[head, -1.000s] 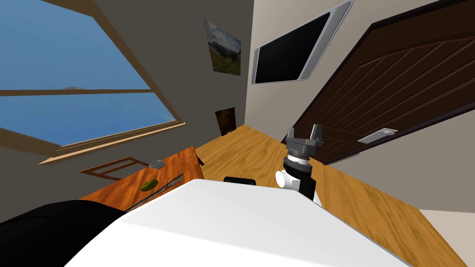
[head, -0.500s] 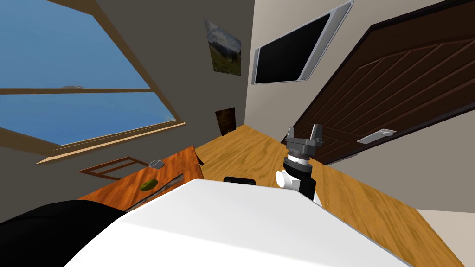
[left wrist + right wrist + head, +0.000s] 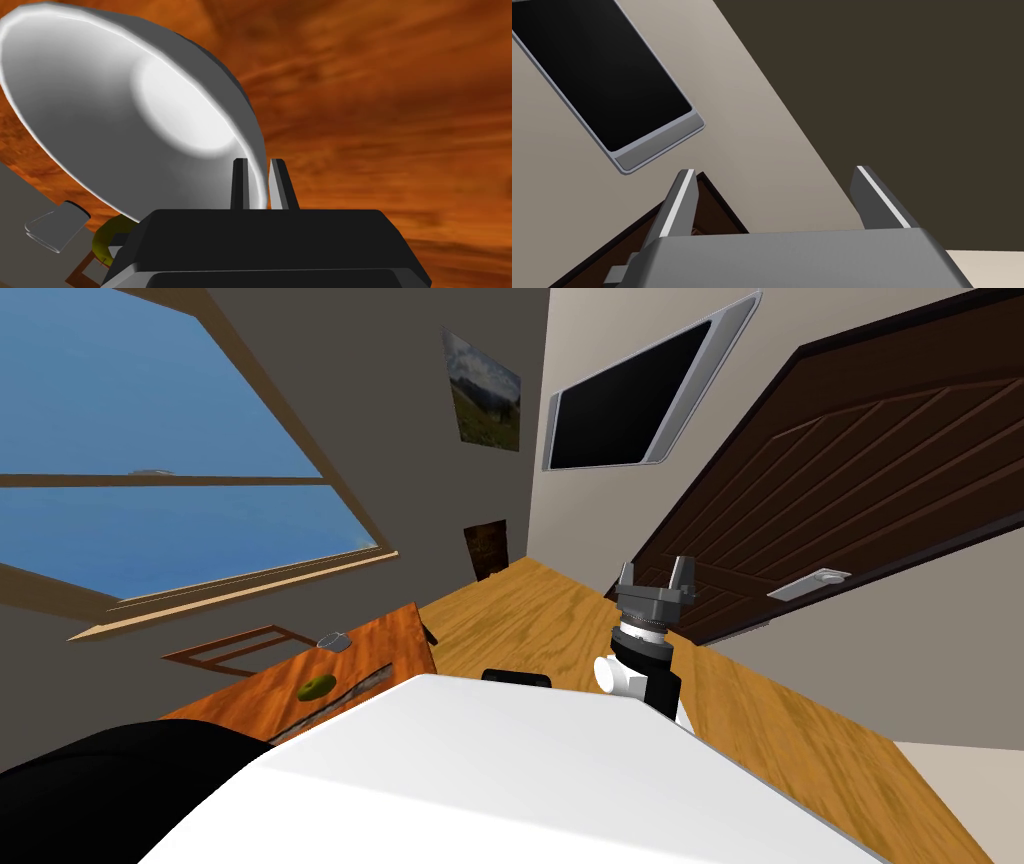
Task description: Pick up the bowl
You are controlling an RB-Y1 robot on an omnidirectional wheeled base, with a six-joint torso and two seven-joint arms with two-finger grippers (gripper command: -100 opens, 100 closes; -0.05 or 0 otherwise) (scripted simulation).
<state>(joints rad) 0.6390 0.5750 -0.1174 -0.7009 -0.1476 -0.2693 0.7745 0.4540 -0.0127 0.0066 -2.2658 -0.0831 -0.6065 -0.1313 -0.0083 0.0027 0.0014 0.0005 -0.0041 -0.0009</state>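
Closest in, the left gripper [image 3: 259,165] is pinching the wall of the smooth, white-grey round bowl [image 3: 150,110]. One thin blade is sitting inside the rim and the other outside, both pressed tight on it. The bowl is hanging tilted from that pinch, its hollow facing the hand, over the orange-brown wooden table [image 3: 380,100]; I cannot tell whether its underside is clear of the wood. A little further along the tabletop, a small yellow-green round thing [image 3: 316,687] and a small grey cup-like thing [image 3: 336,640] are lying apart from each other. Beyond the chest, the right gripper [image 3: 657,576] is standing raised with its fingers spread wide, holding nothing. Farthest off, the big wooden-framed window [image 3: 240,573] and the dark panelled door [image 3: 860,468] are sliding a touch across the head view compared with a second ago. The two small things are drifting with them, so it is the robot that is turning, not the objects. The right arm is keeping its pose throughout. The grasp looks made, so I judge the robot to be carrying the bowl away, with a rim pinch that could slip.
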